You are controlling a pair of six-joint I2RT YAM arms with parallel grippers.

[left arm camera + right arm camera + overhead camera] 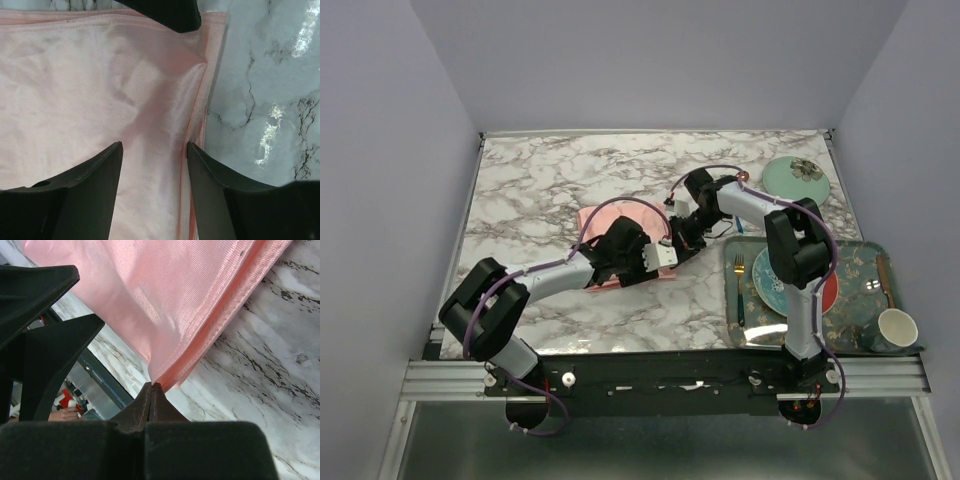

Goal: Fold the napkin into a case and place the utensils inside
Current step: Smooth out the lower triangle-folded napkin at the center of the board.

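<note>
The salmon-pink napkin (605, 222) lies folded in the middle of the marble table, several layers showing at its edge (220, 315). My right gripper (152, 385) is shut on the napkin's near corner, lifting it slightly; in the top view the right gripper (678, 238) sits at the cloth's right side. My left gripper (154, 146) hovers open just above the napkin (90, 90), its right finger (215, 195) over the cloth's hemmed right edge. A thin dark blue utensil (739, 227) lies beside the right arm. A copper-brown utensil (886, 279) rests on the tray.
A teal patterned tray (855, 262) at the right holds a teal-and-red plate (772, 290), a gold-headed fork with a teal handle (739, 292) and a pale cup (897, 328). A mint-green plate (795, 177) sits at the back right.
</note>
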